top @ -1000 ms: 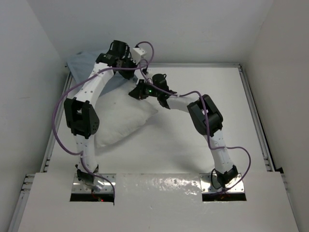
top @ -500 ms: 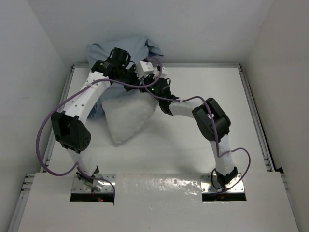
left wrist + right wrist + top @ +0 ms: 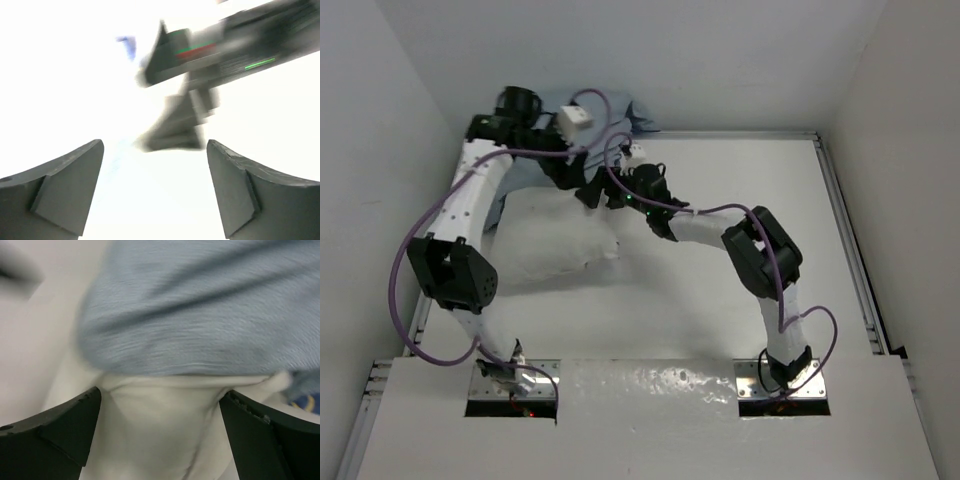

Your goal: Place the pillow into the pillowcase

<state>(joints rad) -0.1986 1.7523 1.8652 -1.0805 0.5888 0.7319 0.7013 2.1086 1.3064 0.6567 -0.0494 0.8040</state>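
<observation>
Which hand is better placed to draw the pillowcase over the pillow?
Right, likely: the right hand is open at the pillow's edge, pillowcase hem just ahead. The left hand, also open, sees mostly glare.

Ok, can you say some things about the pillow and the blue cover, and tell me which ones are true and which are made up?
1. The pillow is white. True.
2. The pillowcase is red. False: it is blue.
3. The pillow is all the way inside the pillowcase. False: a big part of it lies bare on the table.
4. The right hand is right up at the pillow, and blue cloth hangs over the pillow's edge there. True.
5. The right hand's fingers are squeezed tight together. False: they stand wide apart.
</observation>
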